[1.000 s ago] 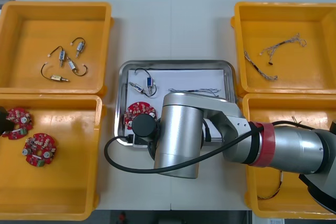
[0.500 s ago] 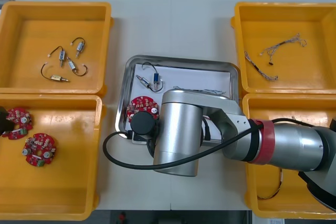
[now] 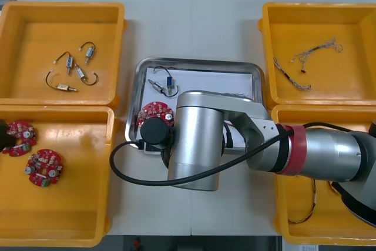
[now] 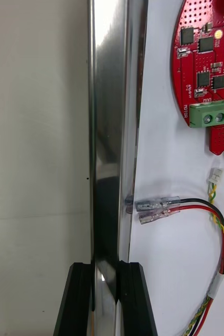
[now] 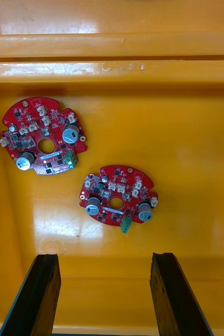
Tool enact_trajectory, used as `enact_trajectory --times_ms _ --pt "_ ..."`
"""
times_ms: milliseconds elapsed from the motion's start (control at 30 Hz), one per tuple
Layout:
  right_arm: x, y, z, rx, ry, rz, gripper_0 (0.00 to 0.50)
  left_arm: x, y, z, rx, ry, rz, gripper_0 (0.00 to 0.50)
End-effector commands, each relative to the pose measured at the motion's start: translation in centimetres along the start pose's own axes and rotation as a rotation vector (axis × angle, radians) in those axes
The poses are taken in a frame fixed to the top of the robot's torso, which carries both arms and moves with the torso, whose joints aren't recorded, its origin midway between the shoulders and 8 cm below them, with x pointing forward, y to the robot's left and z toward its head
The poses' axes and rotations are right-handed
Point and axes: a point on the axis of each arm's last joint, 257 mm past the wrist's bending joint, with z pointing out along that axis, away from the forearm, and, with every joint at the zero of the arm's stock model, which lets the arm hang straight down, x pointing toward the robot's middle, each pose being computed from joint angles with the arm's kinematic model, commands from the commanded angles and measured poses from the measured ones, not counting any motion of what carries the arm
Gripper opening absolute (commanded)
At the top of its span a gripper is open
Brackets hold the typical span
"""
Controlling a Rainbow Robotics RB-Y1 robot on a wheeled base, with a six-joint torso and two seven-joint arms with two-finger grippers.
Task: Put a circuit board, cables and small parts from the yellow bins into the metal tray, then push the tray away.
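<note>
White-lined metal tray (image 3: 200, 62) between yellow bins (image 3: 35, 33) holds a round red circuit board (image 3: 154, 111), small metal parts (image 3: 168, 82) and red-and-yellow cable (image 4: 217, 218).

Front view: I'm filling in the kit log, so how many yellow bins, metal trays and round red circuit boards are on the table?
Yellow bins: 4
Metal tray: 1, its rim pinched by the right gripper
Round red circuit boards: 3, two in the near left bin below the open left gripper, one in the tray
Total: 8

Tray (image 3: 202, 62) sits btwn L & R bins (image 3: 35, 33), w/ board (image 3: 154, 111), cable (image 4: 167, 202) & small parts (image 3: 160, 86) inside.
</note>
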Motion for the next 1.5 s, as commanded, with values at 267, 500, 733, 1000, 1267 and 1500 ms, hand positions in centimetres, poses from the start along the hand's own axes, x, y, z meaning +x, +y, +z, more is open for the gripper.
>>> enact_trajectory --times_ms 267,500,733,1000,1267,1500 --pt "-2.3 -5.5 -1.6 0.103 -0.036 -0.057 0.000 0.1 1.5 -1.2 -0.048 -0.009 0.079 0.500" --pt "-3.1 -7.6 -2.0 0.144 -0.050 -0.073 0.000 0.1 1.5 -1.2 -0.048 -0.009 0.079 0.500" --pt "-3.2 -10.3 -2.0 0.197 -0.041 -0.073 0.000 0.1 1.5 -1.2 -0.048 -0.009 0.079 0.500" --pt "-4.3 -13.9 -2.0 0.261 -0.070 -0.073 0.000 0.1 1.5 -1.2 -0.048 -0.009 0.079 0.500" --pt "-4.4 -16.8 -2.0 0.297 -0.062 -0.076 0.000 0.1 1.5 -1.2 -0.048 -0.009 0.079 0.500" --pt "-4.4 -18.6 -1.8 0.312 -0.049 -0.074 0.000 0.1 1.5 -1.2 -0.048 -0.009 0.079 0.500"
